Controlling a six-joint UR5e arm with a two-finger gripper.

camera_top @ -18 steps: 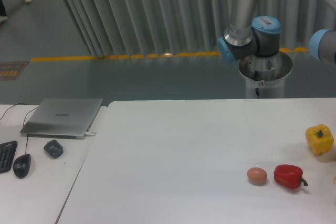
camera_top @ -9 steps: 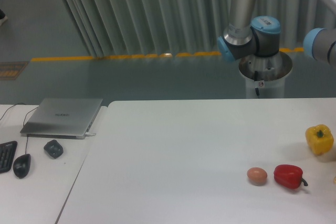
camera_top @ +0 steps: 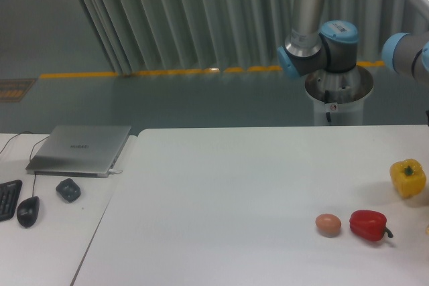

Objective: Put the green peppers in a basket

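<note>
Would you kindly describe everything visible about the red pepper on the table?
The red pepper is glossy, blocky and deep red, with a short dark stem curling out at its lower right. It lies on its side on the white table, near the front right. A brown egg sits just to its left, close but seemingly apart. The yellow pepper stands farther back and right. Nothing grips it.

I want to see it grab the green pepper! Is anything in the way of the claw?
I can't tell. No green pepper, basket or claw shows here. On the table I see only a yellow pepper, a red pepper and an egg. Only part of the arm shows, behind the table.
</note>
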